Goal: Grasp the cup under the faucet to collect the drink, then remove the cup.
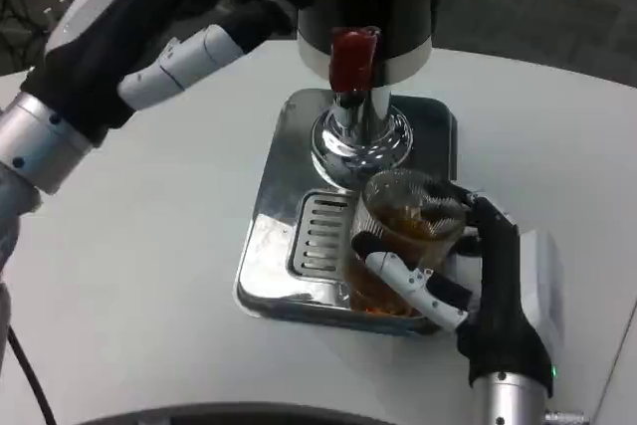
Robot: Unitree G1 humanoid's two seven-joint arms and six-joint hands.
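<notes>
Head view: dispenser point(366, 7) stood at the table's point(149, 276) far middle, its red tap handle point(352, 59) above a chrome faucet point(360, 136). Below the faucet, held up over the dispenser's steel drip tray point(274, 246), was the clear cup point(403, 236) with amber drink inside. Right hand point(468, 281) wrapped its fingers point(413, 281) around the cup. Left hand point(174, 32) reached toward the dispenser's left side; its fingers were about half open.
</notes>
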